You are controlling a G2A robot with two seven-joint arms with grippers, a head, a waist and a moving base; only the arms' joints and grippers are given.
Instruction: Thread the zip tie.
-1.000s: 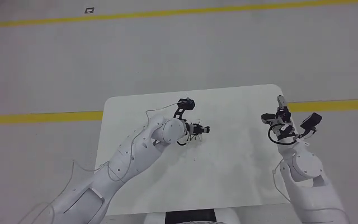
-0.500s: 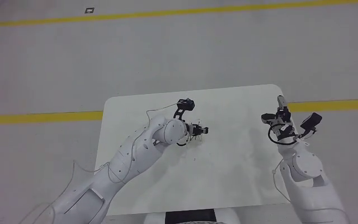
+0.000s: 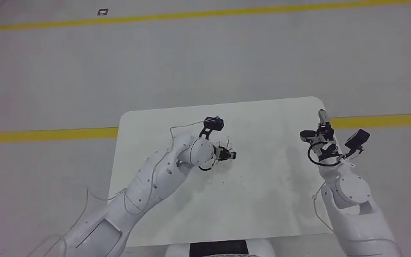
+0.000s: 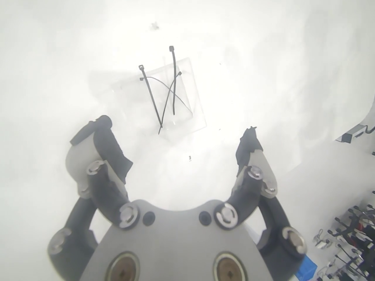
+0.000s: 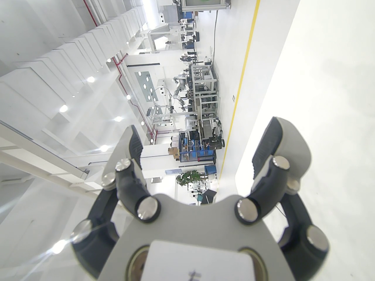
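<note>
The left claw (image 3: 226,154) hovers over the surface (image 3: 276,193) from above, the right claw (image 3: 323,128) by its edge. Our left wrist shows jaws wide and empty, ties (image 4: 164,94) crossed on a tray (image 4: 197,103) just ahead; we'd pinch one near its head, clear of the crossing. Right wrist: wide open, empty.

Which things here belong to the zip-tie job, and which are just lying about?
Job: zip ties, crossed on a clear tray; left gripper above them, jaws open.
Lying about: dark specks on the table; right gripper at the table's edge, jaws open.
</note>
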